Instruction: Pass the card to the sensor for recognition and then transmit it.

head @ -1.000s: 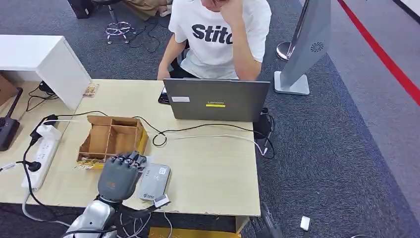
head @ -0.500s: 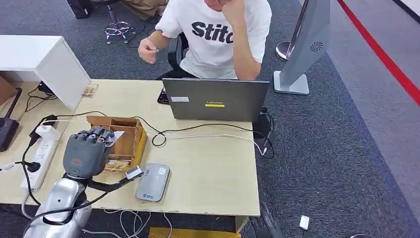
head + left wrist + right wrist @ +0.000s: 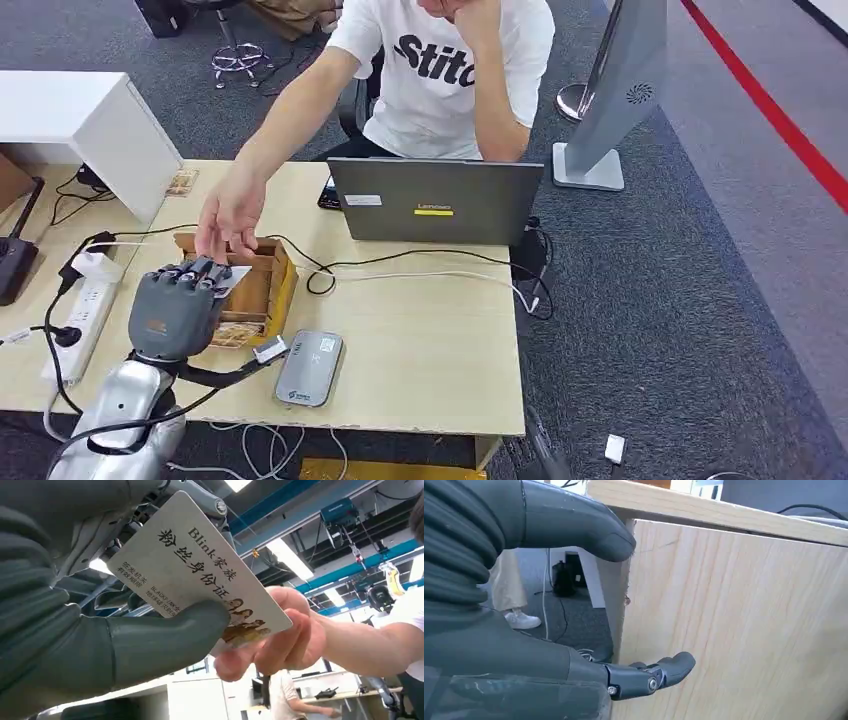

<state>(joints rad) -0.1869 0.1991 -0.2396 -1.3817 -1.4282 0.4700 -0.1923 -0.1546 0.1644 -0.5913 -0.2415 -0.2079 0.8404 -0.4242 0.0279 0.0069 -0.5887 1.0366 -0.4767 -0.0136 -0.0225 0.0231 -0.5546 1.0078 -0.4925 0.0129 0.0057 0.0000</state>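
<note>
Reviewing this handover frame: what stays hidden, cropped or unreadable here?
- Card, left wrist view: the left hand's thumb covers part of the print; its far corner hides part of the person's hand.
- Card, head view: too small to read.
- Wooden box, head view: its contents are blocked by both hands.
- Right hand, right wrist view: beside the table's side panel, cropped by the frame edge.

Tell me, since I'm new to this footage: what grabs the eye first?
The handover: the left hand holds a printed card above the wooden box while a person's hand reaches over the desk toward its other end. Nearer the desk edge lies the grey card sensor.
</note>
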